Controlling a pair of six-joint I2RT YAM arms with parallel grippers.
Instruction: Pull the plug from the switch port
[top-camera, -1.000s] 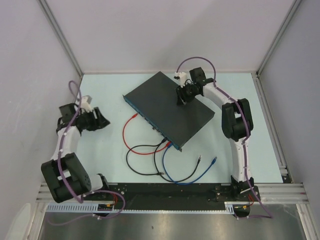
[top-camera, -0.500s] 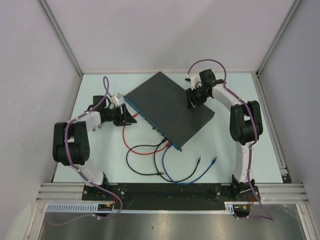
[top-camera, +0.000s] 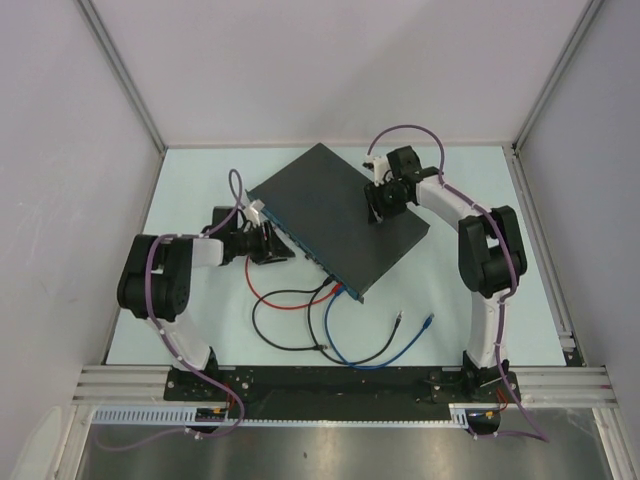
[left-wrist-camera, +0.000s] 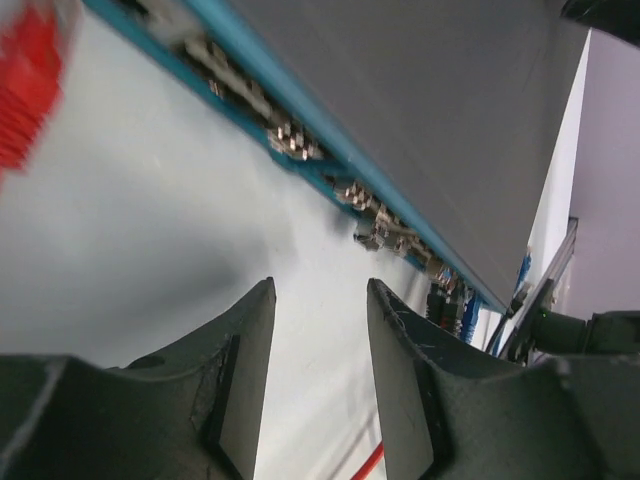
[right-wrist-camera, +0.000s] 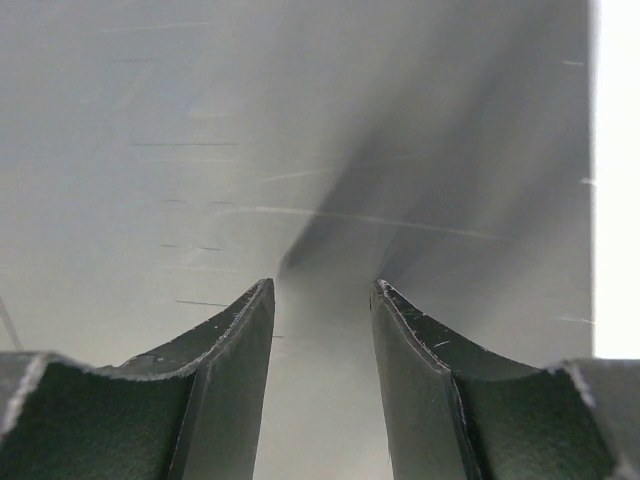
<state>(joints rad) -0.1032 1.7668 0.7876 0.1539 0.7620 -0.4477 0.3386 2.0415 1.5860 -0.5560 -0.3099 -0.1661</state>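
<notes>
The switch is a flat dark grey box lying at an angle mid-table, its blue-teal socket edge facing the front left. A red cable's plug meets that edge near its left end; in the left wrist view it is a red blur beside the socket row. My left gripper is low beside that edge, open, with only bare table between its fingers. My right gripper stands open on the switch's top, holding nothing.
Black and blue cables enter the edge's near end, seen as dark plugs in the left wrist view. Their loops lie in front of the switch, with loose ends at the right. Walls enclose the table.
My left arm has swung in from the table's left side to the switch's socket edge, and its jaws have narrowed somewhat. My right gripper stayed over the switch's top, shifting slightly.
</notes>
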